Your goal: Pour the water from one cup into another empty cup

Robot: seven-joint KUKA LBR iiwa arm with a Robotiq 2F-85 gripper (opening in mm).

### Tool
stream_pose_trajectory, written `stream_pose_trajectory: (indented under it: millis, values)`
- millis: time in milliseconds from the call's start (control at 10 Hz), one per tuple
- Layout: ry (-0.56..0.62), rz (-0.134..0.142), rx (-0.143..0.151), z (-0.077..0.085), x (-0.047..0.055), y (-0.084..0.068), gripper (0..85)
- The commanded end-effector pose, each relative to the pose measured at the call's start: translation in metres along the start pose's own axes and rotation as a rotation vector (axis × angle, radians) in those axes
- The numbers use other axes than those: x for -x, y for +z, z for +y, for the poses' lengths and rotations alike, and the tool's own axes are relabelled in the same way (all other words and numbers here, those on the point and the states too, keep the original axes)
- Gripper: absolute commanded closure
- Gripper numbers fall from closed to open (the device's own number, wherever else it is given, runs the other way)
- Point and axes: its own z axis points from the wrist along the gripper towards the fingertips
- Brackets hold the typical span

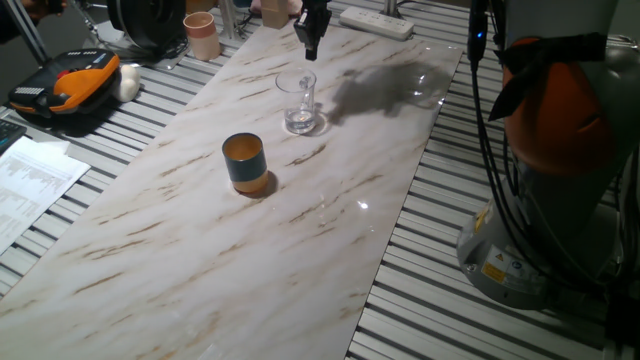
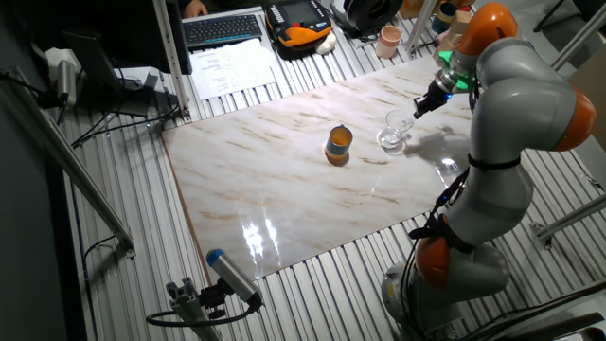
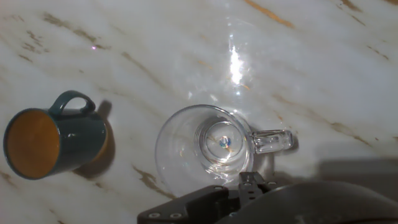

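The glass (image 1: 300, 101) stands upright on the marble-patterned board (image 1: 200, 250), with the teal cup (image 1: 243, 162) near it at about 7 o'clock in one fixed view; the two are apart, both upright. The hand view looks straight down into the glass, its handle pointing to 3 o'clock, and the teal cup, orange inside, lies well off at 9 o'clock with its handle at the top. The water cannot be made out with any certainty. The gripper (image 1: 311, 40) hangs just above the glass at its 12 o'clock side, touching nothing; whether the fingers are wide or narrow I cannot tell. The board is pale with brown veins and glossy, showing glare patches, and rests on a ribbed metal table (image 1: 470, 320). Beyond the board at 12 o'clock lie a white power strip (image 1: 376, 22) and a pinkish cup (image 1: 202, 36); at 10 o'clock sit an orange-and-black device (image 1: 65, 88) and printed papers (image 1: 28, 185). The other fixed view adds a keyboard (image 2: 223, 28) at 11 o'clock.
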Motion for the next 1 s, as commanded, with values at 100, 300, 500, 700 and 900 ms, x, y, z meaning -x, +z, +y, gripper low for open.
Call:
stream_pose_trajectory:
  millis: [100, 300, 500, 700, 900]
  values:
    - [0.029, 0.004, 0.002, 0.0, 0.0, 0.002, 85.0]
    - [0.07, 0.003, 0.017, -0.002, 0.001, 0.005, 85.0]
    - [0.071, -0.004, 0.019, -0.002, 0.003, 0.008, 85.0]
    - [0.07, -0.01, 0.017, -0.003, 0.004, 0.01, 85.0]
    - [0.069, -0.011, 0.017, -0.003, 0.004, 0.012, 85.0]
